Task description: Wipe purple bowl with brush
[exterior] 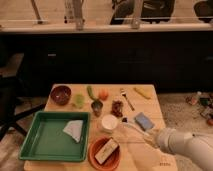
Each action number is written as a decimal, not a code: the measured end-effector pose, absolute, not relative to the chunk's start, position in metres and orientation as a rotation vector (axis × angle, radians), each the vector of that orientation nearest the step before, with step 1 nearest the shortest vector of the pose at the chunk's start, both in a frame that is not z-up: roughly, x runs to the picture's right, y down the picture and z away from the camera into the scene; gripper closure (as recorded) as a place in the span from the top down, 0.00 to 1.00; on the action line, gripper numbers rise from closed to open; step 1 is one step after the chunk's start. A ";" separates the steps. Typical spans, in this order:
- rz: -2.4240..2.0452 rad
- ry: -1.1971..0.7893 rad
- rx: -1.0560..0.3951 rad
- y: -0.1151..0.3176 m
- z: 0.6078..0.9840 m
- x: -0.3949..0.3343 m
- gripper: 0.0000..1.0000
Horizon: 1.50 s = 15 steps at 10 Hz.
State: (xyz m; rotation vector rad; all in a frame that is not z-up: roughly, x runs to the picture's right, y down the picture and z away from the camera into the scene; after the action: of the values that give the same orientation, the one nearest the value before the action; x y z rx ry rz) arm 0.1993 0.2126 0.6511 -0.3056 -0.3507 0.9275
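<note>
Wooden bench (149,106), pale top, set before a dark cabinet front. From the lower right a white arm (187,146) reaches in over the bench's right front corner. Left front is taken up by the green tray (45,142), with a crumpled white cloth (74,130) lying in it. At the front edge, just right of the tray, is the orange bowl (105,152), holding a pale block. Back left corner: the purple bowl (61,94), upright, behind the tray, well apart from the arm.

At the arm's tip the gripper (151,138) is held well above the bench, in front of the blue sponge (143,120). Its fingers are clamped narrow on the handle of the brush (135,129). The handle slants up and left from them, and the dark head lies just beside the white cup (109,122). Whether the head touches the bench cannot be told.

Behind the cup a fork (126,98) lies mid-bench, with a yellow piece (142,92) at the back right.
</note>
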 end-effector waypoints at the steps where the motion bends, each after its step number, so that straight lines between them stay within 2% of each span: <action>1: 0.930 -0.349 -0.304 0.213 0.651 0.201 0.00; 5: 0.945 -0.363 -0.246 0.196 0.653 0.207 0.00; 9: 0.925 -0.428 -0.161 0.125 0.672 0.197 0.00; 12: 0.846 -0.480 -0.153 0.095 0.673 0.157 0.00; 15: 0.719 -0.530 -0.211 0.077 0.676 0.098 0.00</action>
State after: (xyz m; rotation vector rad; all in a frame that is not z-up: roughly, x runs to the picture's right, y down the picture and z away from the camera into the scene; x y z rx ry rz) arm 0.0976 0.0765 0.6756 -0.2108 -0.5297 0.7190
